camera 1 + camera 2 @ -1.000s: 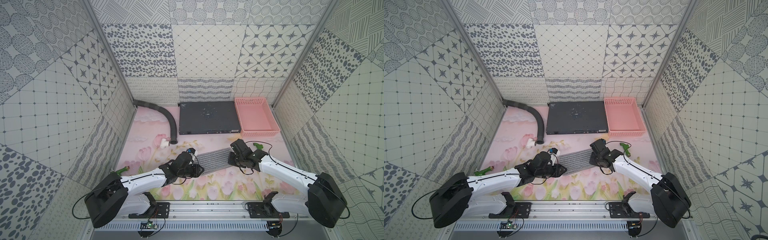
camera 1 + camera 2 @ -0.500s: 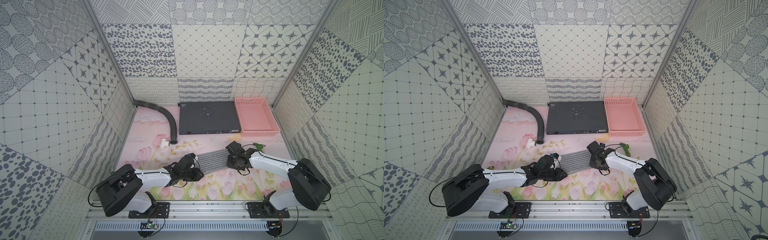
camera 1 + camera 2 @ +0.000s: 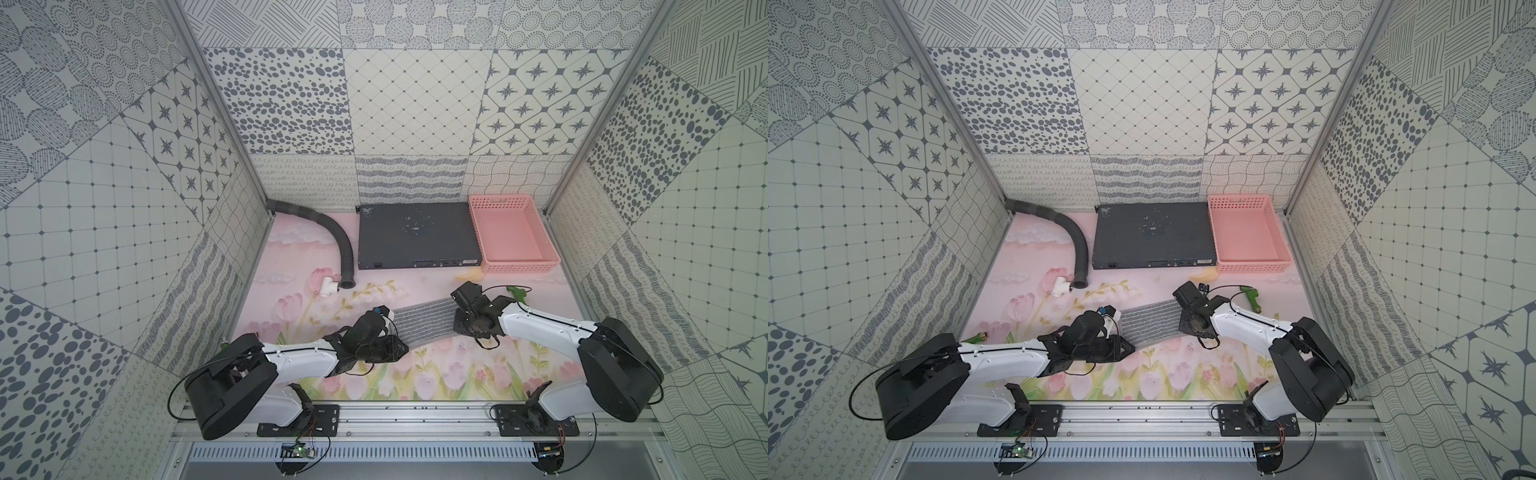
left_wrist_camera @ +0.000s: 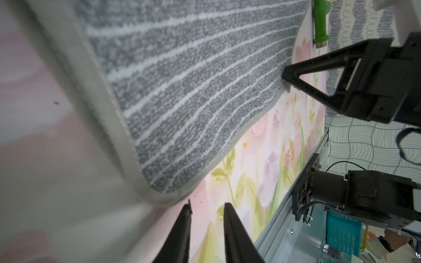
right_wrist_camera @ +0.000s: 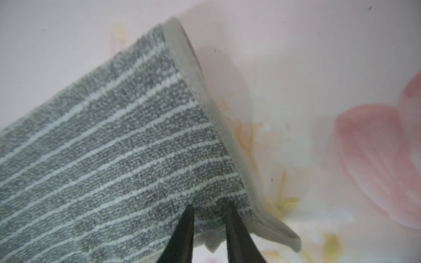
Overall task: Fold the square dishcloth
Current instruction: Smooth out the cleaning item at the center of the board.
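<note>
The square dishcloth (image 3: 424,322) (image 3: 1148,318), grey with thin pale stripes, lies doubled over as a slanted strip on the flowered mat between both arms. My left gripper (image 3: 397,349) (image 4: 207,205) sits at the strip's near left corner. Its jaws are open with only mat between them, and the cloth (image 4: 193,91) corner lies just past the tips. My right gripper (image 3: 458,329) (image 5: 210,206) is at the strip's right end. Its jaws stand apart, tips resting on the cloth (image 5: 114,159) close to its hemmed corner.
A pink basket (image 3: 519,266) stands at the back right beside a flat dark box (image 3: 415,237). A grey ribbed hose (image 3: 343,241) with a white fitting (image 3: 326,286) curves in from the back left. A green part (image 3: 517,293) lies near the right arm. A metal rail (image 3: 415,415) runs along the front.
Both grippers have come lower with the cloth strip, which now rests on the mat. The right jaws have parted a little. The left jaws stay much the same.
</note>
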Controlling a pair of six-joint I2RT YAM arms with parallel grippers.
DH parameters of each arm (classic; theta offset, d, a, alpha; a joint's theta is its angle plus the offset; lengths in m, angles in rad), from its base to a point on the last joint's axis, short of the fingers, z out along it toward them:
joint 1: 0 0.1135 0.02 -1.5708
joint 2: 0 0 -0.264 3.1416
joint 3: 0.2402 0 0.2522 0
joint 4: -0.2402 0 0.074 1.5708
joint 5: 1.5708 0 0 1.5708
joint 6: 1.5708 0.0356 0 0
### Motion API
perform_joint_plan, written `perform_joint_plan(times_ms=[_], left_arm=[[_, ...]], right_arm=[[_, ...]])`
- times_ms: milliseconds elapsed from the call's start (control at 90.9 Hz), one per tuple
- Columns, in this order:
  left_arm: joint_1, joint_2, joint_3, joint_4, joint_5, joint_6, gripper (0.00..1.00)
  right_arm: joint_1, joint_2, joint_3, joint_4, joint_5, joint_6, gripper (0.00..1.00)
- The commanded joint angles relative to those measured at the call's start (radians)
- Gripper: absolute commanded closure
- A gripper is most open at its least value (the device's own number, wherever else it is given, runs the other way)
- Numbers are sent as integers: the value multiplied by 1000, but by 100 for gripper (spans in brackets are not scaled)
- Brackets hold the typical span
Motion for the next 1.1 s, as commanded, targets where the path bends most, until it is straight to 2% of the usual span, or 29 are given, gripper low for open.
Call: perform_joint_plan(times_ms=[0,209,275,407,550,715,880,1089], left_arm=[[-3,-127,1,-232,-118,4,74],[-3,-315,31,-470,-263,-36,74],[-3,-351,62,-544,-311,-60,69],[-3,-358,123,-543,-341,-52,69],[-3,-255,209,-445,-327,-8,72],[10,-54,332,-396,-324,36,75],[65,112,406,-313,-242,37,79],[121,257,420,-202,-149,9,83]], right_arm=[[0,-62,26,-12,59,-33,69],[-1,-89,42,-21,65,-56,65],[-1,-100,46,-22,67,-60,62],[-1,-114,69,-20,82,-69,59],[-2,-95,129,-7,76,-93,64],[-2,-36,196,31,23,-113,69],[-2,56,262,60,-22,-115,73],[-14,169,304,89,-55,-100,77]])
